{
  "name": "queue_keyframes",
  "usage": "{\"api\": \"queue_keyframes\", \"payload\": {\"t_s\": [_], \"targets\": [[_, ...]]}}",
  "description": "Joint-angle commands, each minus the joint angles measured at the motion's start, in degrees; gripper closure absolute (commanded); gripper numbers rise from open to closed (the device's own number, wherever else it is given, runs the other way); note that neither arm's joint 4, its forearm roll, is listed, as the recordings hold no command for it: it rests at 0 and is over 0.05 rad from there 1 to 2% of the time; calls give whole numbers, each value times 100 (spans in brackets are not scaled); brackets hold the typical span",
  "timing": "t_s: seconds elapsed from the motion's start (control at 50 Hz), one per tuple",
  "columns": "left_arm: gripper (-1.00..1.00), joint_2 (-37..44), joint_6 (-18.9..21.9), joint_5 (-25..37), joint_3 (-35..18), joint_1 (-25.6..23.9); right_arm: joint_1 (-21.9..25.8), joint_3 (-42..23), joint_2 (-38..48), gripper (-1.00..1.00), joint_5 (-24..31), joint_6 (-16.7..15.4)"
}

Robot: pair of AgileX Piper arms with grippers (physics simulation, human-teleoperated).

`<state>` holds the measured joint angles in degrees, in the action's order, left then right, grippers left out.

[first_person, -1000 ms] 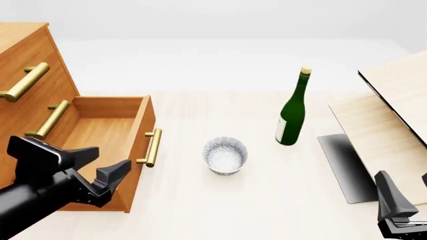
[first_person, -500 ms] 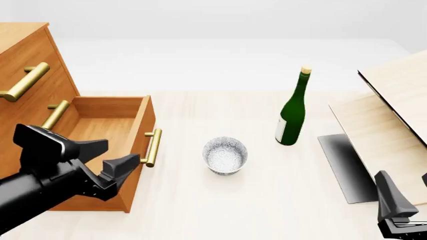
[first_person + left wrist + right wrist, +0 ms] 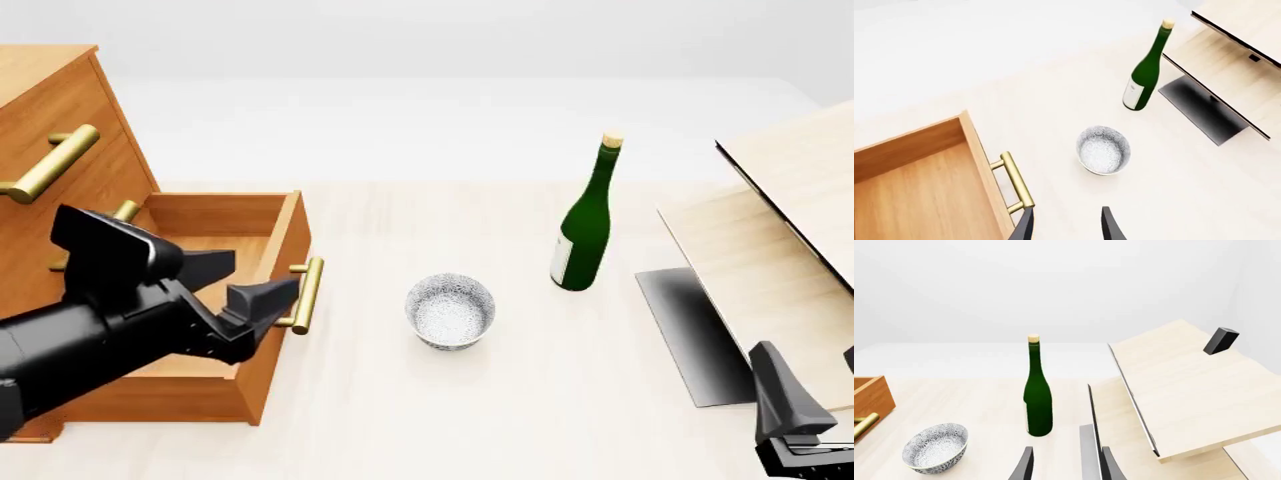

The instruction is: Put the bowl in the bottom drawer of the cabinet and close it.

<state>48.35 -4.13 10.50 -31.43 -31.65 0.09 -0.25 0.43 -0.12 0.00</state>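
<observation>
The left gripper (image 3: 230, 282), jaws apart and empty, has swung up over the open bottom drawer (image 3: 200, 265) toward the bowl (image 3: 450, 311) at its 3 o'clock. The pickup has yet to start. The right gripper (image 3: 1062, 467) idles, jaws apart.

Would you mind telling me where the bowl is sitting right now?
In the front view the bowl stands upright on the table near the middle, between the open bottom drawer on its left and the green bottle farther back on its right.
</observation>
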Motion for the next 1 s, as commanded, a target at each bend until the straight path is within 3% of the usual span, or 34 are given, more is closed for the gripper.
{"api": "queue_keyframes", "payload": {"t_s": [0.02,1.0], "targets": [[-100,721,-47,-337,-241,57,1,0,1,-100,0,0],[-100,2459,-492,-828,-1186,-312,0,0,1,-100,0,2]]}}
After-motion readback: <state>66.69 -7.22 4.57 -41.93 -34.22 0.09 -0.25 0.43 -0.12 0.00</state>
